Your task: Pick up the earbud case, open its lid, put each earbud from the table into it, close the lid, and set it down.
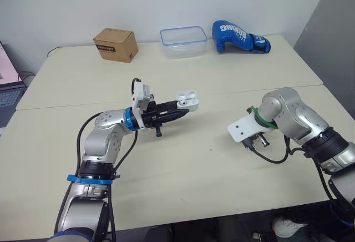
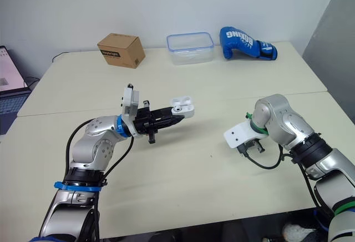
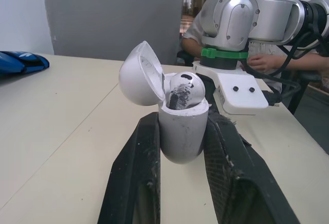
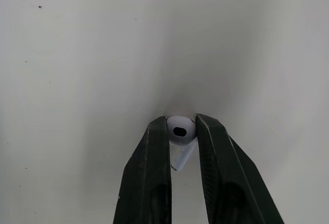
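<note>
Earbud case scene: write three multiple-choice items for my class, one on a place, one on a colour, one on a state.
1. Where is the case?
A) held in the left tool
B) beside the box
C) inside the tub

2. What colour is the glove?
A) red
B) blue
C) green

3. How is the case's lid?
A) shut
B) open
C) taken off

Key:
1 A, the left tool's fingers clamp the case's base.
2 B, the glove is blue with white lettering.
3 B, the lid is tipped back on its hinge and an earbud shows inside.
</note>
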You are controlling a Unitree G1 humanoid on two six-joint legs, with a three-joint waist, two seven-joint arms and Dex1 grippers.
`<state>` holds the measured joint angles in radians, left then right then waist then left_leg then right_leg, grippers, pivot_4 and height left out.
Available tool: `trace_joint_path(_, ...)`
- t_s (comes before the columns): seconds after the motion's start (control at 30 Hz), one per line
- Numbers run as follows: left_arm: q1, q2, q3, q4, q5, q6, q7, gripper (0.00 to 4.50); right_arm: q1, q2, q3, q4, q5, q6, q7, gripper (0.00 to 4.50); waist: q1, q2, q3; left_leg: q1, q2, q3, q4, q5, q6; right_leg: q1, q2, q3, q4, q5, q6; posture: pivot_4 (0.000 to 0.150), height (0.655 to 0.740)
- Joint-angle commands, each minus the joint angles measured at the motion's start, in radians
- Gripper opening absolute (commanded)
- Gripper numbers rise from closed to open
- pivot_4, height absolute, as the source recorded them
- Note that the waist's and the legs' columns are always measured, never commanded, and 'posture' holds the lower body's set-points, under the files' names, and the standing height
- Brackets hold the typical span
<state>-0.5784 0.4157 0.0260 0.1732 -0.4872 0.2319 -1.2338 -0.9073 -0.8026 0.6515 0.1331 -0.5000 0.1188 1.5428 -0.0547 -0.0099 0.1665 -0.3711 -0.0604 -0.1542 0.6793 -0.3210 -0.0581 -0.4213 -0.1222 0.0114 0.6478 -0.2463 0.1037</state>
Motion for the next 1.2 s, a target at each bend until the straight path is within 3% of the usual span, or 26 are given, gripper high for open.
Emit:
trace_joint_path(0.03, -0.012, 0.001, 0.001, -0.008, -0.004, -0.018, -0.001, 0.79, -0.004, -0.017, -0.031, -0.025, -0.014, 0.016, 0.026, 0.35, 0.000, 0.000, 0.000, 0.000, 0.000, 0.000, 0.000, 0.000, 0.000, 0.000, 0.000, 0.000, 0.000, 0.000, 0.000, 0.150, 0.7307)
trace_joint_path(0.2, -0.010, -0.002, 0.008, 0.003, -0.003, -0.027, 0.007, 0.79, -0.041, -0.006, -0.118, -0.060, 0.055, 0.166, 0.040, 0.35, 0.001, 0.000, 0.000, 0.000, 0.000, 0.000, 0.000, 0.000, 0.000, 0.000, 0.000, 0.000, 0.000, 0.000, 0.000, 0.150, 0.7307)
trace_joint_path(0.5, -0.005, -0.001, 0.018, 0.036, -0.008, -0.043, 0.003, 0.79, 0.027, 0.024, -0.331, -0.257, 0.238, 0.619, -0.034, 0.35, 0.006, 0.000, 0.000, 0.000, 0.000, -0.001, 0.000, 0.000, 0.000, 0.000, 0.000, 0.000, 0.000, 0.000, 0.000, 0.150, 0.7307)
trace_joint_path(0.67, -0.039, -0.005, 0.018, 0.094, -0.008, -0.049, -0.018, 0.79, 0.098, 0.177, -0.528, -0.405, 0.433, 0.979, -0.158, 0.35, 0.007, 0.000, 0.000, 0.000, 0.000, -0.001, 0.000, 0.000, 0.000, 0.000, 0.000, 0.000, 0.001, 0.000, 0.000, 0.150, 0.7307)
trace_joint_path(0.87, -0.067, -0.006, 0.014, 0.146, -0.002, -0.066, -0.040, 0.79, 0.171, 0.358, -0.703, -0.604, 0.607, 1.250, -0.339, 0.35, 0.014, 0.000, 0.000, -0.001, -0.001, -0.003, 0.001, 0.000, 0.000, 0.000, -0.001, -0.001, 0.001, 0.000, 0.000, 0.150, 0.7307)
trace_joint_path(1.07, -0.076, -0.008, 0.010, 0.158, 0.001, -0.067, -0.051, 0.79, 0.231, 0.487, -0.799, -0.719, 0.718, 1.269, -0.516, 0.35, 0.016, 0.000, 0.000, -0.001, -0.001, -0.004, 0.000, 0.000, 0.000, 0.000, -0.001, -0.001, 0.002, 0.000, 0.000, 0.150, 0.7307)
trace_joint_path(1.2, -0.084, -0.005, 0.007, 0.164, 0.002, -0.061, -0.059, 0.79, 0.245, 0.578, -0.829, -0.758, 0.735, 1.180, -0.679, 0.35, 0.015, 0.000, 0.000, 0.000, -0.001, -0.003, 0.000, 0.000, 0.000, 0.000, -0.001, -0.001, 0.003, 0.000, 0.000, 0.150, 0.7307)
